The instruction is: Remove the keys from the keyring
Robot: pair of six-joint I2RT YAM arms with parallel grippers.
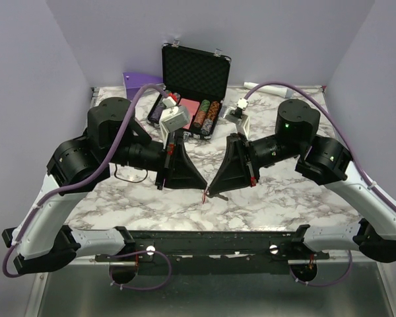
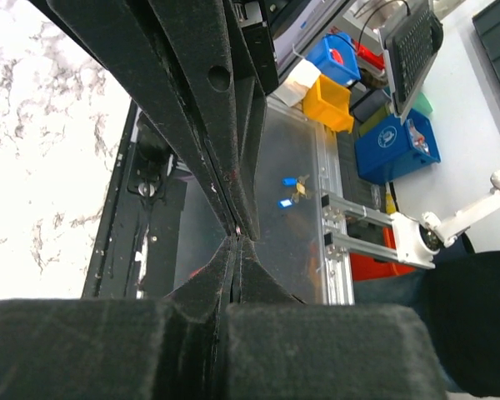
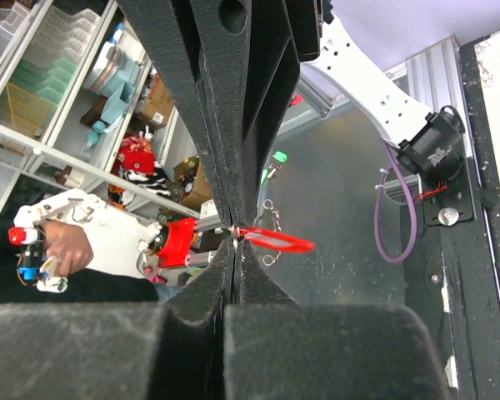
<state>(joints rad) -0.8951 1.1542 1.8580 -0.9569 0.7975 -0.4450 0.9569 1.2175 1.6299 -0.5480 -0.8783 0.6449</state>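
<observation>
Here the right gripper (image 3: pixel 233 233) is clamped on the red keyring (image 3: pixel 277 240), its loop jutting just beyond the jaws; the left gripper (image 2: pixel 237 237) is closed, seemingly empty. Any tug might slip the thin loop free.

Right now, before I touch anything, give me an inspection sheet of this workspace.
Surface: marbled white and grey tabletop.
Job's things: keyring, a red loop, pinched at the right hand's tips; keys not clearly seen, only small metal links beside the loop.
Clutter: open poker chip case at the back; purple box to its left.
Grippers: left hand shut, nothing seen in it; right hand shut on the keyring.
Cables: purple cables run along both arms.
Surroundings: shelves and blue bins beyond the table.
</observation>
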